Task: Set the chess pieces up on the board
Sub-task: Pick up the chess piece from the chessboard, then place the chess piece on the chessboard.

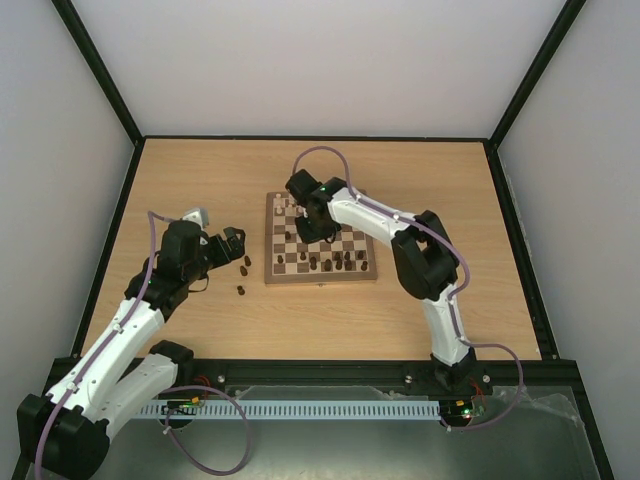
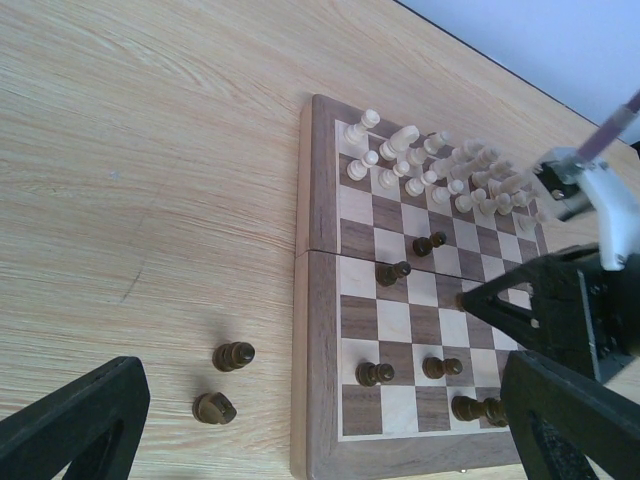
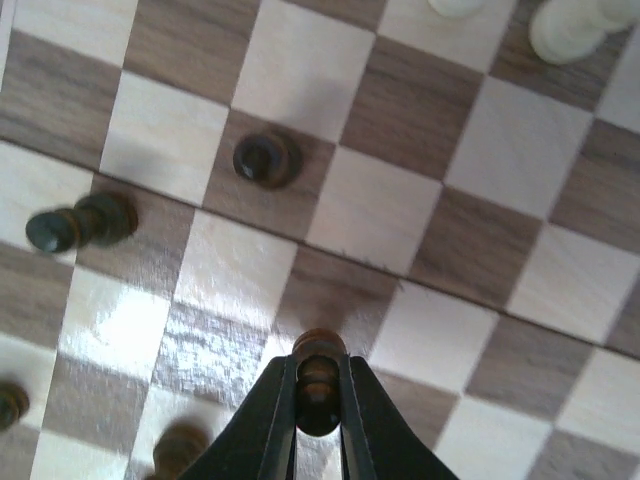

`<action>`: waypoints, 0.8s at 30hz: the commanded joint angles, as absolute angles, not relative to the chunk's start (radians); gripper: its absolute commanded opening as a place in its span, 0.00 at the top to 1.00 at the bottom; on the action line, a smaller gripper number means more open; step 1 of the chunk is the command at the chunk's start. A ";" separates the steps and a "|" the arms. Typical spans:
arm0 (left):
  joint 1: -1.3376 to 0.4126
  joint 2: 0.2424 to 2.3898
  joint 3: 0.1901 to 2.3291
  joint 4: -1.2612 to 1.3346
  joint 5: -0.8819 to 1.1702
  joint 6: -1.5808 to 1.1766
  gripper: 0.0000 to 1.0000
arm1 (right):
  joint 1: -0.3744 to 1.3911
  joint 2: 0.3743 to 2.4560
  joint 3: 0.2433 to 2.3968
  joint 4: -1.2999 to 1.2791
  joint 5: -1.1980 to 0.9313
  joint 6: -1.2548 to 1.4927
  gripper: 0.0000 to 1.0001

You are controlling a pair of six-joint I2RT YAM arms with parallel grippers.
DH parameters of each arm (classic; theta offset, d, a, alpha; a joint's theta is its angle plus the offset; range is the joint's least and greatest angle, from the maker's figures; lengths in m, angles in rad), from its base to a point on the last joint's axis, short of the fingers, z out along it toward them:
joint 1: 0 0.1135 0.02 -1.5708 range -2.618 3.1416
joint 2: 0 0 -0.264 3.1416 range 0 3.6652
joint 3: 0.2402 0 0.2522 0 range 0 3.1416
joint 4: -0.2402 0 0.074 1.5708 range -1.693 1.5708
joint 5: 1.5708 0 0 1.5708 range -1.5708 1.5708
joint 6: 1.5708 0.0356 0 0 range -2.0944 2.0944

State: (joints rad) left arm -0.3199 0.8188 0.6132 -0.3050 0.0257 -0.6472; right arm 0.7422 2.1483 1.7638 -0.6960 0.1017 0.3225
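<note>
White arms point(image 1: 112, 345), black joints point(image 1: 425, 265), purple cables point(image 1: 322, 150)

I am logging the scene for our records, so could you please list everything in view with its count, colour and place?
table: one, light wood, under everything
board: one, brown checkered, mid-table
pale pieces: many, cream, board's far rows
dark pieces: several, dark brown, scattered on board
stray pieces: about three, dark brown, table left of board
held piece: one, dark brown, clamped above board
left gripper: one, black, open, by stray pieces
right gripper: one, black, shut on held piece
</note>
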 commanded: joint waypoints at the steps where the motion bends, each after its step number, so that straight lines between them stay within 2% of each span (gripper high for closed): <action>1: -0.316 0.814 0.598 -0.294 0.029 -0.649 0.01 | 0.760 2.028 1.687 -0.754 0.136 0.332 0.91; 12: -0.316 0.821 0.593 -0.281 0.039 -0.655 0.01 | 0.770 1.917 1.476 -0.706 0.127 0.350 0.91; 24: -0.315 0.808 0.592 -0.290 0.035 -0.659 0.01 | 0.778 1.930 1.472 -0.693 0.122 0.346 0.91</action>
